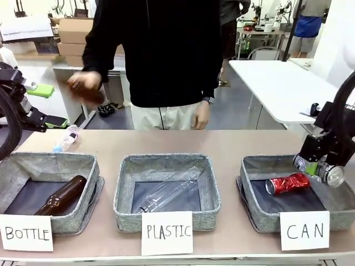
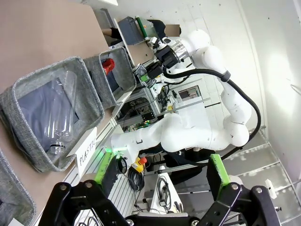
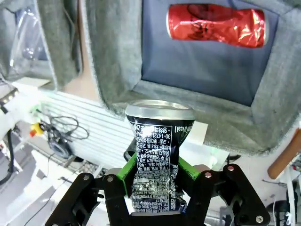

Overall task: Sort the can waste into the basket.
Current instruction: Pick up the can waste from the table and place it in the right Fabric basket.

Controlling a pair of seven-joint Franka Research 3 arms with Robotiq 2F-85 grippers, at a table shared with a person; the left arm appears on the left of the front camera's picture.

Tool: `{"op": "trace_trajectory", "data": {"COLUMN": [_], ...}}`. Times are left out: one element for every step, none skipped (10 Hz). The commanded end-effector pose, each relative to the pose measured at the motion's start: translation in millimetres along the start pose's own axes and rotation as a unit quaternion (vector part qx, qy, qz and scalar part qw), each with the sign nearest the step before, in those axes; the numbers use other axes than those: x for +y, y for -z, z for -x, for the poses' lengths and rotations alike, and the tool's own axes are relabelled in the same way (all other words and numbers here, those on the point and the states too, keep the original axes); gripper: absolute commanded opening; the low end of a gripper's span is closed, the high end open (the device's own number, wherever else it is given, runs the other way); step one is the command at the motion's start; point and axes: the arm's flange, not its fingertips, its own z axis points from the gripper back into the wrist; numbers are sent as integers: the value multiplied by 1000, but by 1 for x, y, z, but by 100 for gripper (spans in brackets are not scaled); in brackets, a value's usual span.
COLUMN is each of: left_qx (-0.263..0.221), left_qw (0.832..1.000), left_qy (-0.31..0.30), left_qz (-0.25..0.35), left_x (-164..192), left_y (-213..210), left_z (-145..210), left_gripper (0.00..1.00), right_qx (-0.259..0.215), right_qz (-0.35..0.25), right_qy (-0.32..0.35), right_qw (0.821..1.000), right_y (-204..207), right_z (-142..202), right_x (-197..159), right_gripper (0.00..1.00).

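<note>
My right gripper (image 1: 317, 166) is shut on the dark silver-grey crushed can (image 1: 333, 175), holding it crosswise just above the back right part of the basket (image 1: 256, 213) signed "CAN". In the right wrist view the printed can (image 3: 157, 146) stands between the green pads of the gripper (image 3: 156, 173), over the basket's rim (image 3: 117, 70). The red crushed can (image 1: 288, 183) (image 3: 216, 24) lies inside the basket. My left gripper (image 1: 49, 106) (image 2: 161, 169) hangs open and empty at the far left, above the table.
The "BOTTLE" basket (image 1: 89, 166) holds a brown bottle (image 1: 62, 197). A clear bottle (image 1: 172, 191) lies in the "PLASTIC" basket (image 1: 125, 166). Another clear plastic bottle (image 1: 67, 137) lies on the table behind the left basket. The person holds a brown bottle (image 1: 87, 91) over the far left.
</note>
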Motion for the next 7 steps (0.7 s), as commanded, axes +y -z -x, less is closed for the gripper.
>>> {"op": "trace_trajectory", "data": {"left_qx": [-4,-4,-4,-4,-4,-4,-4], "left_qw": [1000,1000,1000,1000,1000,1000,1000], "left_qy": [5,5,5,5,5,5,5], "left_qz": [9,9,9,9,9,9,9], "left_x": [-2,-2,-2,-2,-2,-2,-2], "left_y": [1,1,1,1,1,1,1], "left_z": [0,0,0,0,0,0,0], "left_gripper": [100,100,100,100,100,100,100], "right_qx": [-12,-26,-41,-53,-58,-60,-65], "right_qz": [-16,-24,-40,-51,-50,-49,-52], "right_qy": [-8,4,17,14,13,15,15], "right_qw": [1000,999,998,997,997,997,996], "right_y": [-6,-8,-10,-11,-11,-12,-12], "right_z": [-5,-7,-7,-7,-6,-7,-7], "right_x": [0,-2,-5,-6,-7,-7,-7], "right_gripper": [0,34,79,86,100,100,100]}}
